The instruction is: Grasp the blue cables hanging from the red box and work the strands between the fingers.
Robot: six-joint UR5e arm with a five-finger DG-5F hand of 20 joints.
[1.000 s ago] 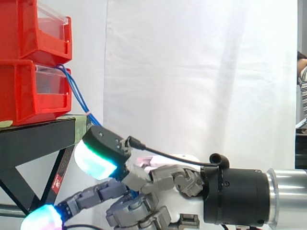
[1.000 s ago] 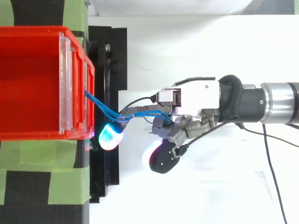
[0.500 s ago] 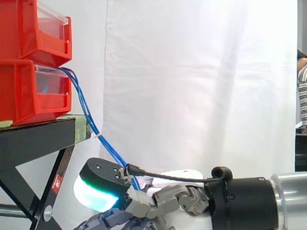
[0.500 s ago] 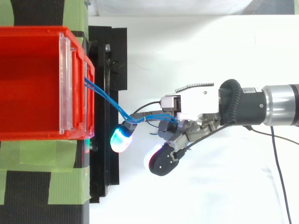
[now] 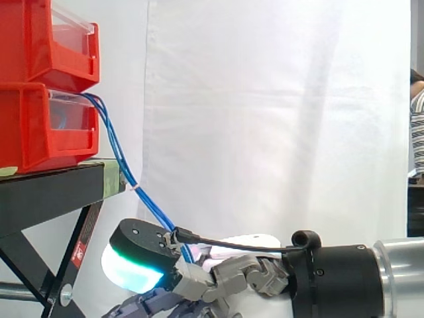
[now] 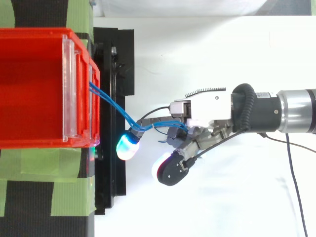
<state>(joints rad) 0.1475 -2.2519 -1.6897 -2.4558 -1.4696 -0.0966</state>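
We see the hand with its fingers curled round the blue cables, which slant down from the lower red box.

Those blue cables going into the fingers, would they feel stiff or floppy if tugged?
Probably floppy: the blue cables curve out of the red box and bend into the hand. Likely light, being thin. Separate strands may slip between the fingers.
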